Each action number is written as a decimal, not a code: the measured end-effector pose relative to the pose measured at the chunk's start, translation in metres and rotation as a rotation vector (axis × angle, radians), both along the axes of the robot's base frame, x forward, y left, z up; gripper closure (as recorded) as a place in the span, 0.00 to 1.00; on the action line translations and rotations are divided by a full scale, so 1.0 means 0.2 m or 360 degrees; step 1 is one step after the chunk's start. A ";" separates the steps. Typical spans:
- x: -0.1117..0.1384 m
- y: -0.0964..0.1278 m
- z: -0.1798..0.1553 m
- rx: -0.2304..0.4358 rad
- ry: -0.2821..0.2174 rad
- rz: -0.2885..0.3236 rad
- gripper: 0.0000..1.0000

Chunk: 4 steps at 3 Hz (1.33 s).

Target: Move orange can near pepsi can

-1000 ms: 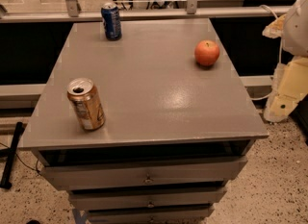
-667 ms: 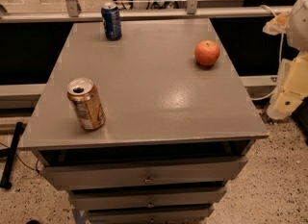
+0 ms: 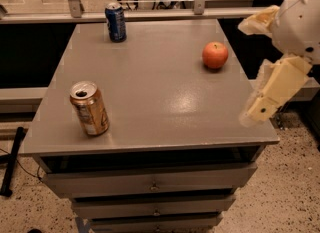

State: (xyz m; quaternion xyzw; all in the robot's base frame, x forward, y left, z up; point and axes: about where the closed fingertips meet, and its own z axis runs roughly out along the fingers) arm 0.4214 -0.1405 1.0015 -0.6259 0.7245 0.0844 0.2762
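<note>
Camera view shows us the task not yet begun: at the front left of the grey surface [image 3: 160, 92] the orange can [image 3: 90, 108] stands upright, gold-orange with pale label patches, well apart from the blue pepsi can [image 3: 115, 22] at the back edge. Off the surface's right side hangs the tool [image 3: 270, 92], touching nothing; it is spread wide open.

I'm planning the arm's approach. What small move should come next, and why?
Probably swing the gripper leftward over the table toward the orange can. The gripper hangs beyond the table's right edge, while that can stands untouched at the front left, far from the pepsi can at the back left.
</note>
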 end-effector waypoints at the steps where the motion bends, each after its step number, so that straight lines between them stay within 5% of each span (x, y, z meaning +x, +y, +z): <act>1: -0.07 0.27 0.06 0.0269 0.0020 0.0091 0.00; 4: -0.10 0.43 0.04 0.0456 0.0006 0.0167 0.00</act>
